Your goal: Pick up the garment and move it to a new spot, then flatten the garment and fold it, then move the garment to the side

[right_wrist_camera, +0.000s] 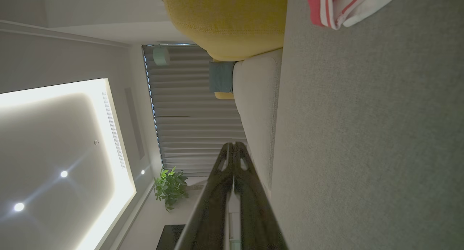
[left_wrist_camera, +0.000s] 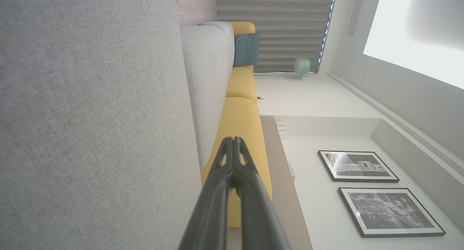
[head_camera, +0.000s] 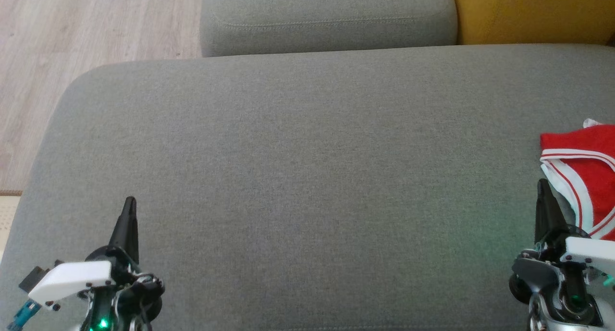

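The garment [head_camera: 584,177] is red with white-and-red striped trim. It lies crumpled at the far right edge of the grey sofa seat [head_camera: 307,177], partly cut off by the head view's border; a corner of the garment [right_wrist_camera: 344,5] shows in the right wrist view. My right gripper [head_camera: 543,187] is shut with nothing in it, its tip just left of the garment's near edge; its fingers press together [right_wrist_camera: 233,148]. At the lower left my left gripper [head_camera: 129,203] hovers shut and empty over bare seat, far from the garment, fingers together [left_wrist_camera: 232,143].
A grey back cushion [head_camera: 326,18] and a yellow cushion [head_camera: 533,11] stand behind the seat. Wooden floor [head_camera: 72,42] lies beyond the seat's left edge. A yellow sofa section [left_wrist_camera: 241,126] and framed pictures [left_wrist_camera: 388,210] appear in the left wrist view.
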Available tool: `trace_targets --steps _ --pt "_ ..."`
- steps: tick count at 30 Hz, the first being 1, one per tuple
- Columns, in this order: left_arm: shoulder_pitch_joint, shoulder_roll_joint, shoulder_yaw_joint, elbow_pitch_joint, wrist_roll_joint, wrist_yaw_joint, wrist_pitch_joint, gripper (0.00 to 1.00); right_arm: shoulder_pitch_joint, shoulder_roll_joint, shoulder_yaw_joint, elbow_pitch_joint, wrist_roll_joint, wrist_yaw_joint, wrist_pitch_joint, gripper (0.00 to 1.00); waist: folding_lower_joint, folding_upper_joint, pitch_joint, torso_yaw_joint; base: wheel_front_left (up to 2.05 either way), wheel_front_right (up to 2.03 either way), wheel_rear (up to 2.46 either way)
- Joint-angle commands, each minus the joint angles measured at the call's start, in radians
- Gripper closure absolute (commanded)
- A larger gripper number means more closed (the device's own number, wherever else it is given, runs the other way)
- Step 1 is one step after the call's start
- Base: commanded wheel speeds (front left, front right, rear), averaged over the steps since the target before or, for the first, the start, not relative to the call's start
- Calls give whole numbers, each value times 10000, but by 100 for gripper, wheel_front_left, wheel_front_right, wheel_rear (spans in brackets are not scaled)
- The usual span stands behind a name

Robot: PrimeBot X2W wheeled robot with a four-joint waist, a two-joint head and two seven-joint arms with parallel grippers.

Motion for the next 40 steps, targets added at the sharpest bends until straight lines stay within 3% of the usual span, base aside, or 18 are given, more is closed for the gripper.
trace_targets --steps 1,40 --pt "-599 198 351 -387 -44 -71 74 100 -251 -47 212 -385 71 -9 58 100 0 -1 0 0 0 0 0" --pt "-599 198 351 -388 -44 -71 74 100 -251 -47 213 -385 72 -9 58 100 0 -1 0 0 0 0 0"
